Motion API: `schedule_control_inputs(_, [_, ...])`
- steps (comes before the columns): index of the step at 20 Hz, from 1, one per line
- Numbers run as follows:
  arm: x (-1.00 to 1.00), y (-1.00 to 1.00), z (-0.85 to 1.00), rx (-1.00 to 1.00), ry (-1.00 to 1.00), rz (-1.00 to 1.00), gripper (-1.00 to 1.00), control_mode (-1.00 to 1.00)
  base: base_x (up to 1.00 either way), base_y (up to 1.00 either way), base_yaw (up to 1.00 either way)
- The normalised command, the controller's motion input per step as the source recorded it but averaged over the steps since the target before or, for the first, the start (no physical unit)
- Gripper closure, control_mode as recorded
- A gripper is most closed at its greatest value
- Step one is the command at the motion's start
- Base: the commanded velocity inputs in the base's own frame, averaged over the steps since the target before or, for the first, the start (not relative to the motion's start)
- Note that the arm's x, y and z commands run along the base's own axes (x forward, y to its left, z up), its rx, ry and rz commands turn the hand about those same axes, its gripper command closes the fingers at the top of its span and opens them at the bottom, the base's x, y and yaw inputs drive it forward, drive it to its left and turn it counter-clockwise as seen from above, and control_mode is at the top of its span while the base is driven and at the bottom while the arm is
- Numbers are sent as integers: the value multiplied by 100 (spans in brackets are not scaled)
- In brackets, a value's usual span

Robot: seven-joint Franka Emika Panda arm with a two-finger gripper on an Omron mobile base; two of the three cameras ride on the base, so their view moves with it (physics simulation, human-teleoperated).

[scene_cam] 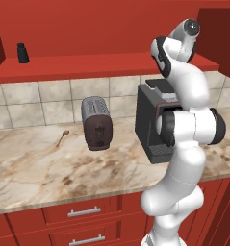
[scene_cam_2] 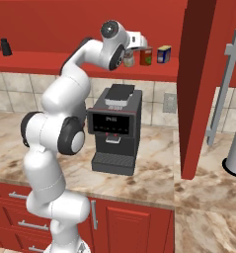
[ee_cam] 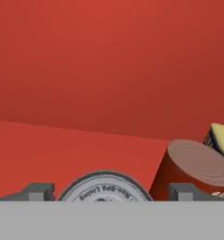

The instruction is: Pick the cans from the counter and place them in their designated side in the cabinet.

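The arm was stretched way up to the cabinet (scene_cam_2: 80,20), w/ the pincer (ee_cam: 104,194) right over the open red shelf (scene_cam_2: 55,62). In the hand view its two dark fingertips (ee_cam: 38,191) stood apart, one on each side of the silvery can (ee_cam: 104,187), w/ gaps between tips and tin, so it looked let go and not clamped. I could read the lid rim from above, meaning the can stood upright on the shelf, prob set down that way so it wouldn't roll.

The dark red can (ee_cam: 193,168) was just beside it on the same shelf, also upright, and a blue-and-yellow can (scene_cam_2: 164,53) sat next along. From the right base view all 3 were lined up near the shelf's right end, close to the cabinet's vertical panel (scene_cam_2: 203,84). My guess is that end was the "cans" side, since the small black shaker (scene_cam: 23,53) was parked way off at the other end.

Nothing can-like left on the worktop (scene_cam: 63,168) as far as I could see, just a toaster (scene_cam: 96,122), a spoon (scene_cam: 62,137), the coffee machine (scene_cam_2: 114,128) and a pale kettle-like thing. So imo the task was basically done. The next move would need a straight pull back from the shelf w/o bumping either tin, bc the red one sat really close to one fingertip.
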Motion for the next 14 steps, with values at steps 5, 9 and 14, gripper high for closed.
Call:
schedule_control_inputs(5, [26, -9, 0, 0, -3, 0, -100, -100, 0, 0, 0])
schedule_control_inputs(9, [8, -15, 0, 0, -8, 0, -100, -100, 0, 0, 0])
schedule_control_inputs(14, [-3, -11, 4, 0, -11, 0, -100, -100, 0, 0, 0])
